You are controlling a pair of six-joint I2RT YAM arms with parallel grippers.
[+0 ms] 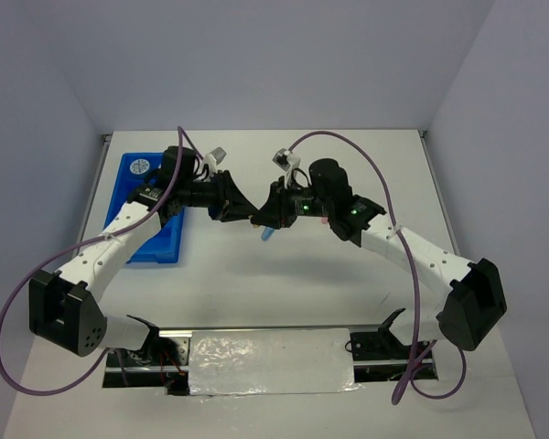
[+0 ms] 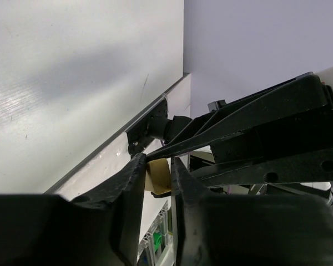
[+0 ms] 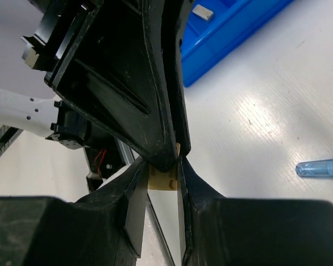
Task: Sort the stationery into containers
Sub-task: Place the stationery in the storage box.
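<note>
Two tools meet tip to tip above the surface (image 1: 284, 293). The left tool (image 2: 157, 166) and the right tool (image 3: 164, 166) are both narrow, each pinching the same small tan block (image 3: 162, 180). The pen (image 1: 267, 234) lies under them, and the tray (image 1: 121, 197) is further left.

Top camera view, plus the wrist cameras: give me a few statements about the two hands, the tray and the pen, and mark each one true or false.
1. The left hand and the right hand meet at a small tan block above the table. True.
2. The blue tray sits by the right arm. False: it sits on the left side, by the left arm.
3. A blue-tipped pen lies on the table. True.
4. The tray holds nothing. False: a patterned roll and a small grey block are in it.
</note>
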